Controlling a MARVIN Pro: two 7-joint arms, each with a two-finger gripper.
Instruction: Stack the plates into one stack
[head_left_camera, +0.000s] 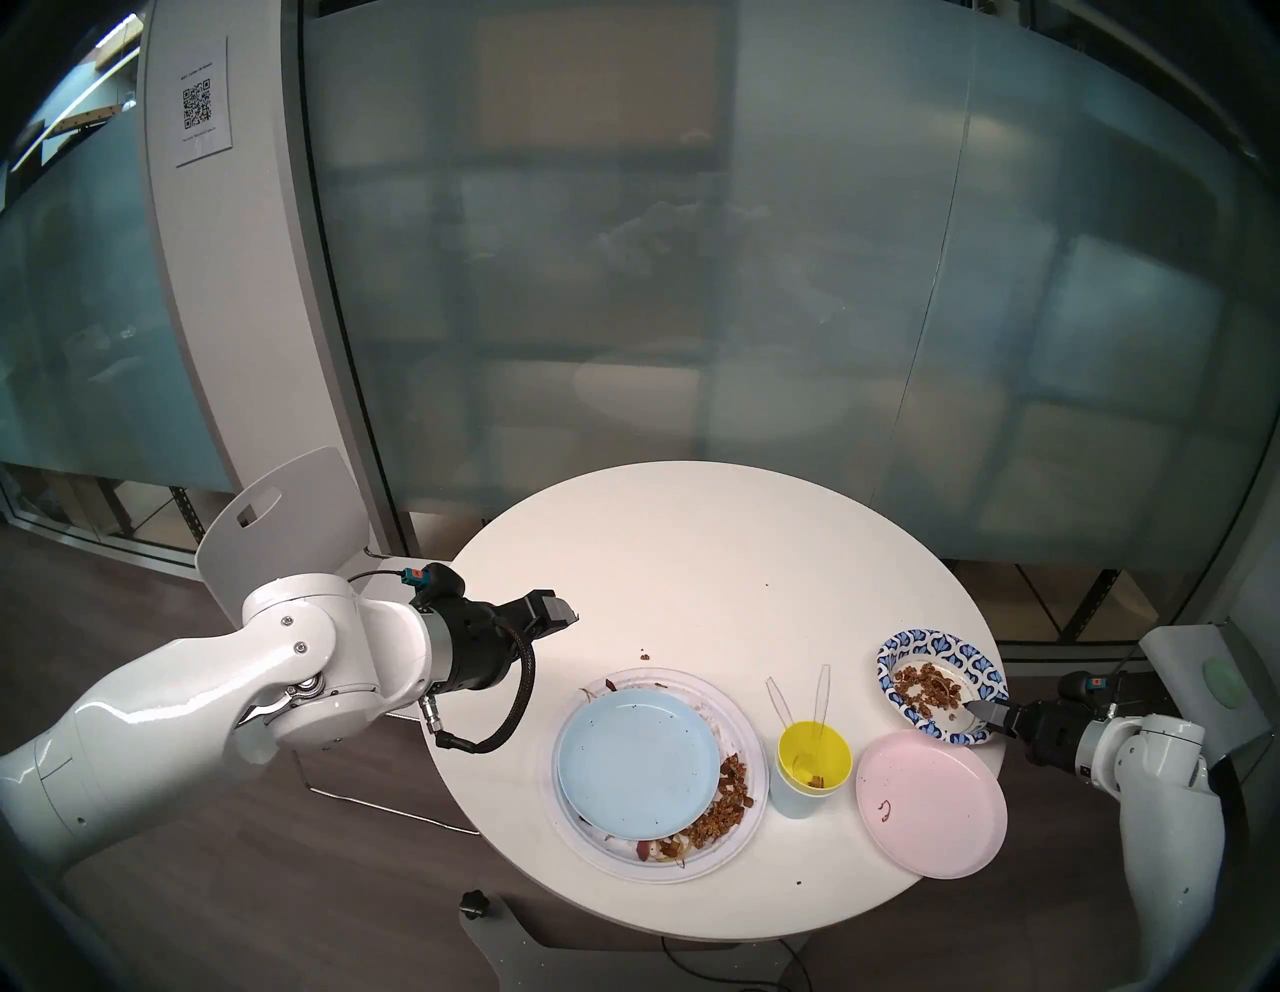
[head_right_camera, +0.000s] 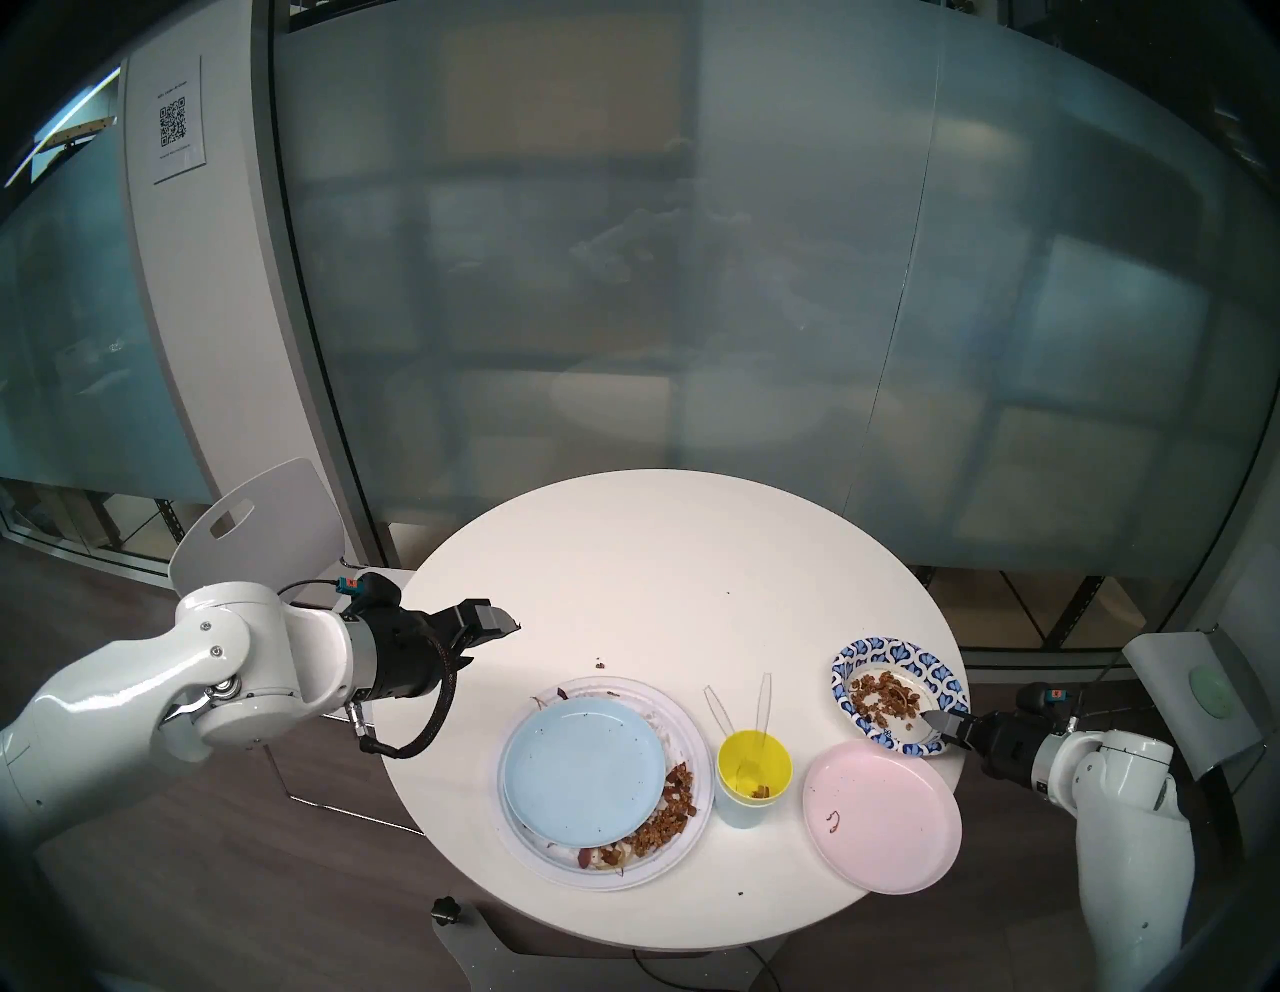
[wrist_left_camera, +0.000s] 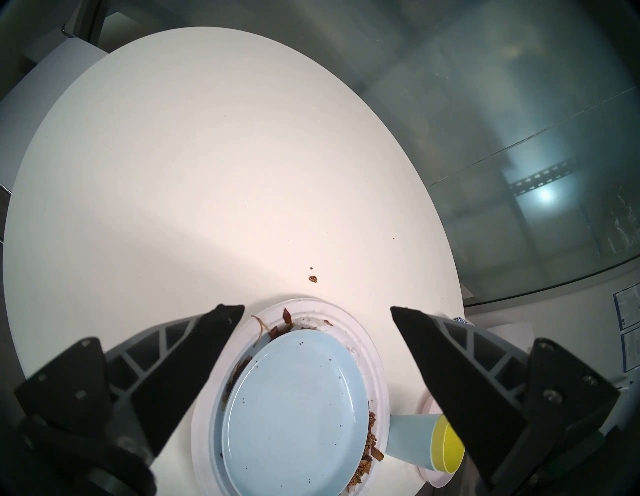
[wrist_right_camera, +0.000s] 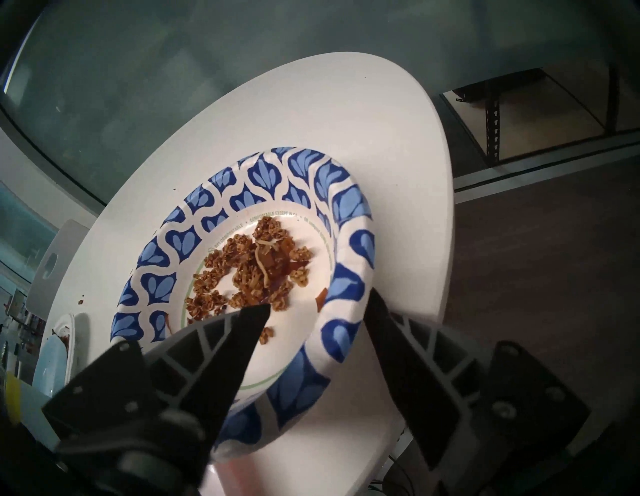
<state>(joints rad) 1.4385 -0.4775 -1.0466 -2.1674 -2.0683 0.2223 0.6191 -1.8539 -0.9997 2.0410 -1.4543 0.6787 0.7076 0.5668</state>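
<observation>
Right end effector (wrist_right_camera: 317, 304) fills the bottom of the right wrist view, jaws apart and straddling the near rim of the patterned paper plate (wrist_right_camera: 266, 180): one finger sits over the inside of the plate by the brown crumbly food (wrist_right_camera: 249, 266), the other is outside the rim. Can't tell if either finger actually touches the paper, so not a grip as far as I can see.

That plate sits at the right edge of the round white surface (head_left_camera: 692, 554). Just in front of it, nearer the robot, is the pale pink plate (head_left_camera: 931, 803), on its own and hanging a bit over the edge.

Over to the left, the light blue plate (head_left_camera: 637, 762) rests inside the big white ridged plate (head_left_camera: 751, 734), pushed off-centre, with food scraps showing along the white plate's right and front side.

Between the two groups stands a yellow cup (head_left_camera: 814, 758) nested in a light blue cup (head_left_camera: 793, 800), with clear plastic utensils (head_left_camera: 796, 700) sticking out.

Left end effector (head_left_camera: 564, 616) hangs above the left part of the surface, jaws wide apart, holding nothing.
</observation>
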